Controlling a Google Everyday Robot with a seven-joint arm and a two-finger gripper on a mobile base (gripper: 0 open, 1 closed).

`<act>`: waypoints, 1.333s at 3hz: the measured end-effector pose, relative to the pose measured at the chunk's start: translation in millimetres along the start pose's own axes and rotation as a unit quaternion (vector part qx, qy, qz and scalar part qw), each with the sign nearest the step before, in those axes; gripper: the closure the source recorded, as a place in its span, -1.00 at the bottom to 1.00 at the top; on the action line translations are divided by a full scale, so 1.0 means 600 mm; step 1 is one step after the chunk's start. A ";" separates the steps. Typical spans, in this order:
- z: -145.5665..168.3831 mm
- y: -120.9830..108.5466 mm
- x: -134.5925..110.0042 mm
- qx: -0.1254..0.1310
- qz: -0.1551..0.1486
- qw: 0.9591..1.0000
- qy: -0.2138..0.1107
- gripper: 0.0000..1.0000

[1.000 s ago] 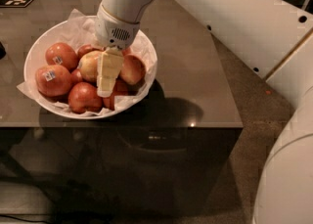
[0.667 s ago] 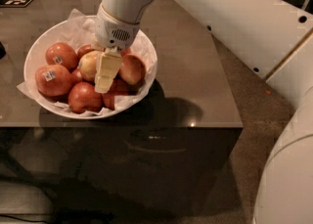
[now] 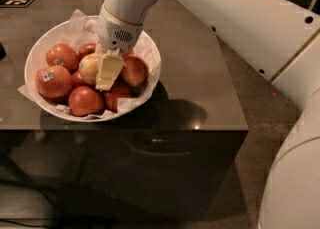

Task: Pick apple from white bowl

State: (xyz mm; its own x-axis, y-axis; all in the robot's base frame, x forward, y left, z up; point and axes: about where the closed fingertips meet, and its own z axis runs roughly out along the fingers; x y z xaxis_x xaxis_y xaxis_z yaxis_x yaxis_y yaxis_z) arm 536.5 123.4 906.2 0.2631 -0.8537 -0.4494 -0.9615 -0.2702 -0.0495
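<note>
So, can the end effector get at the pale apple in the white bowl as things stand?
Probably yes: the end effector is down in the white bowl, right against the pale apple, with nothing between them; red apples crowd its sides.

Dim lt; claw in bowl, shadow R
</note>
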 end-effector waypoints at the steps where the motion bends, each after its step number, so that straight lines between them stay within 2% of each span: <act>1: -0.001 0.000 0.000 0.000 0.000 1.000 0.000 1.00; 2: -0.004 0.000 -0.002 0.000 0.000 1.000 0.000 1.00; 4: -0.100 0.013 -0.026 0.058 0.009 0.998 -0.004 1.00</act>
State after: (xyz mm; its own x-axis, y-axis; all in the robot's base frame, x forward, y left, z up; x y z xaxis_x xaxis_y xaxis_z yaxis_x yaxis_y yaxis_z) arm 529.9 108.0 966.3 0.2448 -0.8545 -0.4582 -0.9691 -0.2008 -0.1433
